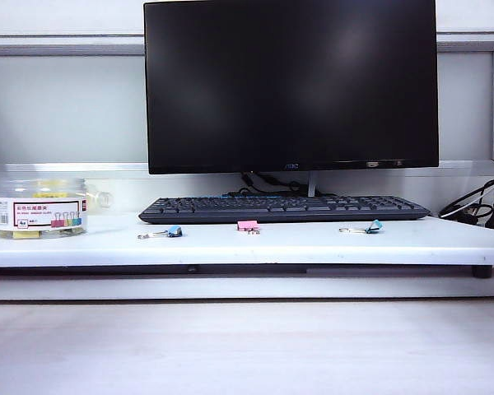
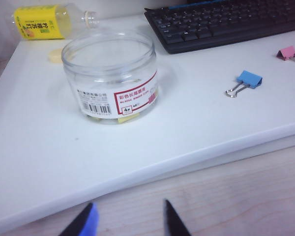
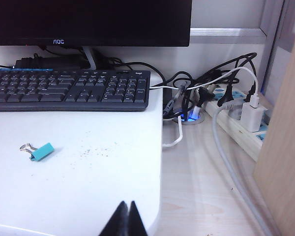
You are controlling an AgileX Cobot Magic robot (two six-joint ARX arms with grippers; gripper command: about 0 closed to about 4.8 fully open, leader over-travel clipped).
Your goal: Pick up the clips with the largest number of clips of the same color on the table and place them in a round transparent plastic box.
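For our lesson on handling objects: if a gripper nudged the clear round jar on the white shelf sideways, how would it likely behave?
The jar is squat, wide and upright, so it would probably slide rather than tip. It looks like thin clear plastic holding only a few yellow clips, so likely light. Its smooth wall may slip between fingers.

The yellow clips (image 2: 128,117) show only as slivers through the base of the round transparent plastic box (image 2: 110,73); their number cannot be told. At 11 o'clock from the box, a clear bottle with a yellow label lies wholly within the picture. Only the fingertips of the left claw (image 2: 129,221) and right claw (image 3: 124,220) enter their wrist views. The box label's larger print can be read.
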